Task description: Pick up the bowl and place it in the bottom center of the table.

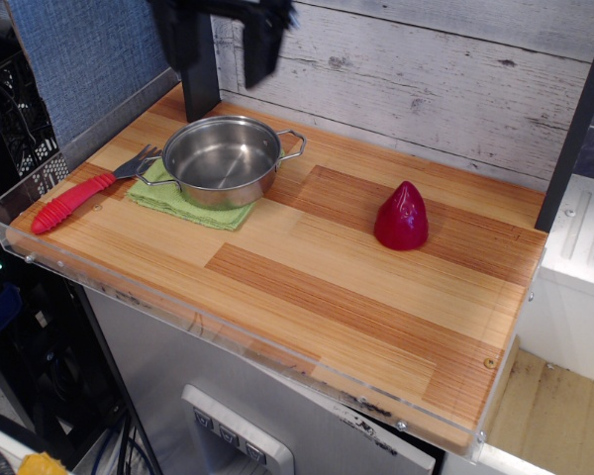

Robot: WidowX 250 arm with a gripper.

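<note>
Count: I am seeing one bowl (222,160), one green cloth (183,202), one fork (85,191), one red cone (401,216) and one gripper (240,38) over one counter (307,287).
Bowl look: I am looking at shiny round steel, empty inside, with two thin wire loop handles, one pointing to the right and one toward the fork.
Bowl place: It is sitting upright in the far left part of the counter, partly on the green cloth, its far side over bare wood.
Fork: Its red handle is lying near the left rim, the grey tines reaching to the cloth's edge just beside the bowl.
Red cone: It is standing upright right of centre, well apart from the bowl.
Gripper: I am seeing it blurred at the top edge, above and behind the bowl, touching nothing; I cannot tell whether its jaws are apart or together.
Counter: Striped wooden planks with a clear rim.
</note>
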